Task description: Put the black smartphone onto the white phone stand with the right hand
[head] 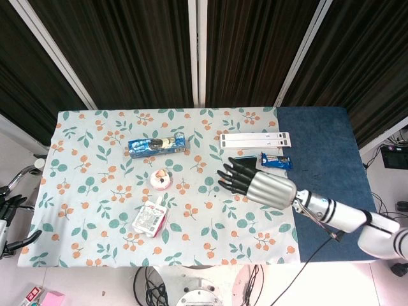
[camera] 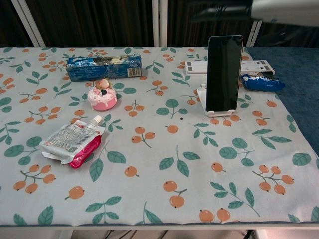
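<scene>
Smartphone (camera: 224, 73): black, upright, leaning back slightly on white phone stand (camera: 214, 111), lower edge seated in stand's front lip. Sits right of centre on floral tablecloth (camera: 164, 164), near boundary with bare blue tabletop (head: 325, 159). In head view, mostly hidden under the hand.

Left to right across the cloth:

- Left hand (head: 7, 220): at far left edge of head view, off the table, dark fingers only partly visible. Open, holding nothing.
- Flat pouch (camera: 72, 143): white with red underside, spout cap pointing away, lying flat near front left. Contents not visible.
- Long blue snack packet (camera: 103, 67): lying lengthwise toward the back, sealed as far as can be seen.
- Pink doughnut-like cake (camera: 101, 96): just in front of blue packet, apart from it, small toppings on top.
- Stand with phone, as above.
- White slotted strip (camera: 251, 66): flat, behind the stand, partly hidden by the phone in chest view.
- Small blue wrapper (camera: 257, 82): right of stand, close to cloth's edge, touching nothing.

Right hand (head: 255, 182): raised above the table, over the stand area in head view; dark fingers spread and pointing left, holding nothing. Released, clear of the phone. In chest view only a sliver at the top edge, above the phone's top.
</scene>
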`<action>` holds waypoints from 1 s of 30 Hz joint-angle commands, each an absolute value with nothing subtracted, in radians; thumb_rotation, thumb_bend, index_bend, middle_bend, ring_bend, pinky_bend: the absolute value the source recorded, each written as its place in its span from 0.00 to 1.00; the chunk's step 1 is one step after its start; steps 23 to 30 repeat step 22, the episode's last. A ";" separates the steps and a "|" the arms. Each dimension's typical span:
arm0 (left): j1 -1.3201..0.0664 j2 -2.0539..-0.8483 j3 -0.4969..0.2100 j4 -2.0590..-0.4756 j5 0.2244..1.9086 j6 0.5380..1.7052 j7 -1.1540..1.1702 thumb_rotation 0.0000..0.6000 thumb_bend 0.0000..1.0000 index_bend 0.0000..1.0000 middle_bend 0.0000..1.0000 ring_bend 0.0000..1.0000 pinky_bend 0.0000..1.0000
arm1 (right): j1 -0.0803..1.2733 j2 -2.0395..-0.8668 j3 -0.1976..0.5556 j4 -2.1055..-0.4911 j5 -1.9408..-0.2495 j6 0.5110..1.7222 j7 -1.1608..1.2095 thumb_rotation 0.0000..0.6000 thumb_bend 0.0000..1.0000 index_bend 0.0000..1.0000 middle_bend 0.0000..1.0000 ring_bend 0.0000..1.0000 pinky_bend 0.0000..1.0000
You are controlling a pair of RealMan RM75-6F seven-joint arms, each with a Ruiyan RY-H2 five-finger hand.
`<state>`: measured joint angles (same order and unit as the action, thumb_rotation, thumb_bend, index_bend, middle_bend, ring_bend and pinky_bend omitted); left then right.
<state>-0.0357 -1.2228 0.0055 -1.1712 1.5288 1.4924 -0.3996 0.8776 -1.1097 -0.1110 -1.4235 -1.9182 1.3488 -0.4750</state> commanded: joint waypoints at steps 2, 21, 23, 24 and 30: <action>-0.031 -1.211 -0.008 -1.202 1.539 1.537 -0.352 0.14 0.00 0.12 0.09 0.11 0.25 | 0.535 -0.982 -0.110 -1.710 -1.594 1.563 -0.337 1.00 0.09 0.00 0.00 0.00 0.00; -0.034 -1.133 -0.007 -1.342 1.565 1.562 -0.162 0.13 0.00 0.12 0.09 0.11 0.25 | 0.152 -1.262 -0.110 -1.295 -1.430 1.609 0.172 1.00 0.09 0.00 0.00 0.00 0.00; -0.034 -1.133 -0.007 -1.342 1.565 1.563 -0.160 0.13 0.00 0.12 0.09 0.11 0.25 | 0.151 -1.263 -0.104 -1.292 -1.432 1.606 0.173 1.00 0.10 0.00 0.00 0.00 0.00; -0.034 -1.133 -0.007 -1.342 1.565 1.563 -0.160 0.13 0.00 0.12 0.09 0.11 0.25 | 0.151 -1.263 -0.104 -1.292 -1.432 1.606 0.173 1.00 0.10 0.00 0.00 0.00 0.00; -0.034 -1.133 -0.007 -1.342 1.565 1.563 -0.160 0.13 0.00 0.12 0.09 0.11 0.25 | 0.151 -1.263 -0.104 -1.292 -1.432 1.606 0.173 1.00 0.10 0.00 0.00 0.00 0.00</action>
